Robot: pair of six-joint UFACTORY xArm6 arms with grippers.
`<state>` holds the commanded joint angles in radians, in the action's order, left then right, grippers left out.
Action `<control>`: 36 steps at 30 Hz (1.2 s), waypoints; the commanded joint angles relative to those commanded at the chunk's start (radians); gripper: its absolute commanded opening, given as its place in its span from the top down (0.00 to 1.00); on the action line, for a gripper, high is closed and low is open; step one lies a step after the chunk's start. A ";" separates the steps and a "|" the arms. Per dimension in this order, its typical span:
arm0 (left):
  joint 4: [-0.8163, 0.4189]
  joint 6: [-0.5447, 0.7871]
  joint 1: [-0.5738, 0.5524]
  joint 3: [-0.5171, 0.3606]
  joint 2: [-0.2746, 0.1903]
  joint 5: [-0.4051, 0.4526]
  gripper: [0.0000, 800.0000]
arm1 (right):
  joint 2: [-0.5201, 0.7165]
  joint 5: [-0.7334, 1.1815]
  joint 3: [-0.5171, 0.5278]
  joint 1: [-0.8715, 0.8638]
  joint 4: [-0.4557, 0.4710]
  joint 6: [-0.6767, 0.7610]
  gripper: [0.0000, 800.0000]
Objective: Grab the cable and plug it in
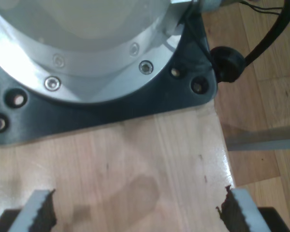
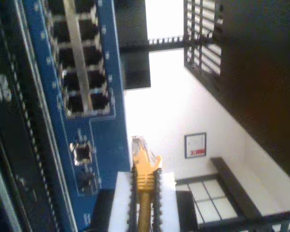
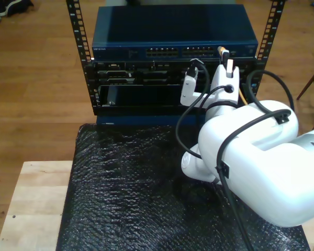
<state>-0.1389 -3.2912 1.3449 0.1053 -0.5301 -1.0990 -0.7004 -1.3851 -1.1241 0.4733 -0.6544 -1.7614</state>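
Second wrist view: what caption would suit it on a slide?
My second end effector grips the yellow cable, its clear plug beside the blue network switch.

Cable (image 2: 144,193): thin, yellow-orange, ending in a small clear plug with a yellow boot. Clamped between the pads of my second claw (image 2: 144,181), plug protruding past the tips, close beside the blue switch (image 2: 106,140) face, not inserted.
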 joint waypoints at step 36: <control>0.000 0.000 0.000 0.000 0.000 0.000 0.00 | -0.086 0.008 -0.124 0.023 -0.031 -0.018 1.00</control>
<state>-0.1389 -3.2912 1.3449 0.1053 -0.5301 -1.0990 -0.7864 -1.3775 -1.2484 0.4964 -0.6851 -1.7799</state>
